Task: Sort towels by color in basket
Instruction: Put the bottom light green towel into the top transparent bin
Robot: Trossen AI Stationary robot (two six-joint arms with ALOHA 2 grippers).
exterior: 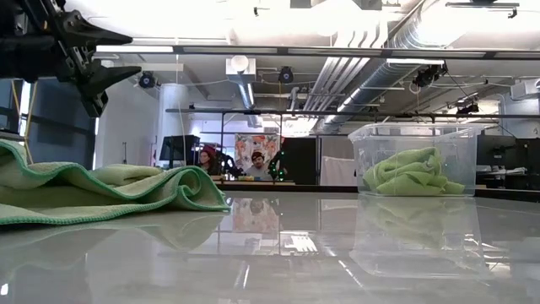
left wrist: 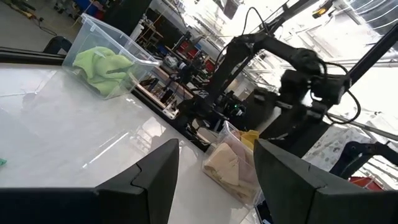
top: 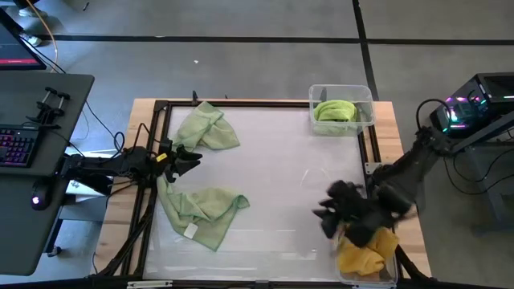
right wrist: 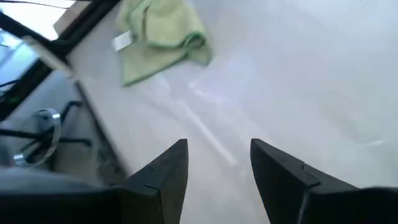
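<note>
Two pale green towels lie flat on the table: one toward the far left point(top: 207, 127), one toward the near left point(top: 201, 213), the latter also in the right wrist view point(right wrist: 158, 37). A bright green towel point(top: 336, 111) sits in the clear bin at the far right point(top: 365, 95). A mustard yellow towel point(top: 368, 253) lies in the bin at the near right, where the left wrist view shows peach-coloured cloth point(left wrist: 231, 167) too. My left gripper point(top: 191, 156) hovers open between the two pale green towels. My right gripper point(top: 328, 213) is open above the table beside the near-right bin.
A dark frame point(top: 152, 168) runs along the table's left edge beneath the left arm. A keyboard and desk point(top: 32, 136) stand beyond the left edge. The white table middle point(top: 281, 185) lies bare between the towels and the bins. People show far off in the low view point(exterior: 245, 165).
</note>
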